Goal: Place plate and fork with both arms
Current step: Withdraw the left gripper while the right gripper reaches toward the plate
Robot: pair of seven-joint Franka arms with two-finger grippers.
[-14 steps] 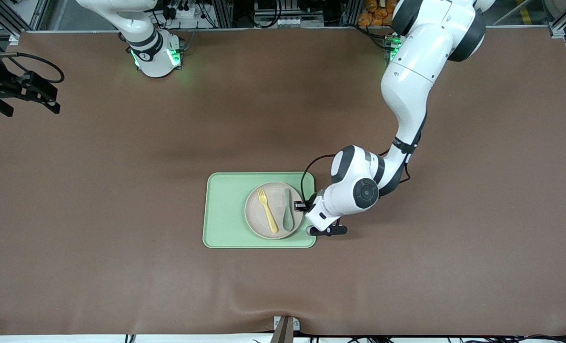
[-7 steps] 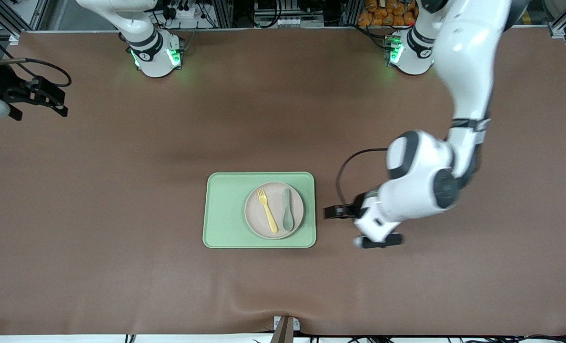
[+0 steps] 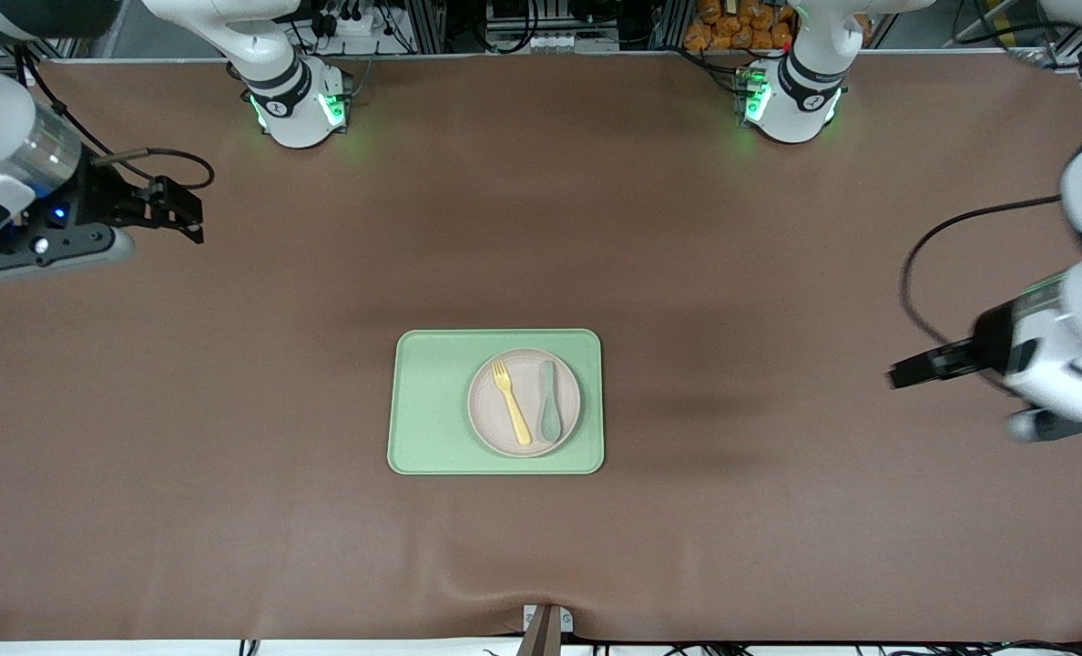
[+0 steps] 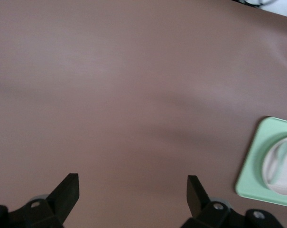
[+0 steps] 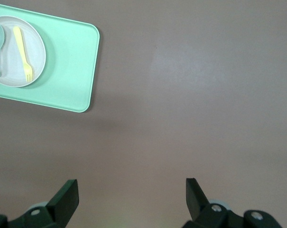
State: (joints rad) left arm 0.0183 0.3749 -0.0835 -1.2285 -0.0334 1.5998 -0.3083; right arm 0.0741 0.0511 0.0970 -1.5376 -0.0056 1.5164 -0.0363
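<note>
One fork (image 3: 511, 402) is lying on one plate (image 3: 524, 403), tines pointing toward the arms' bases (beside one spoon (image 3: 550, 400)); the left pincer (image 3: 905, 373) and right pincer (image 3: 186, 211) are both gaping wide, holding nothing, over the bench (image 3: 778, 528) ends.

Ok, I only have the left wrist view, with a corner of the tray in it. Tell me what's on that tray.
Observer: The plate sits on the tray, toward the left arm's end.
Operator: Now the cutlery.
Observer: The fork and a spoon lie side by side on the plate.
Operator: Give me the right gripper.
Observer: The right gripper is open over bare table at its own end, holding nothing.
</note>
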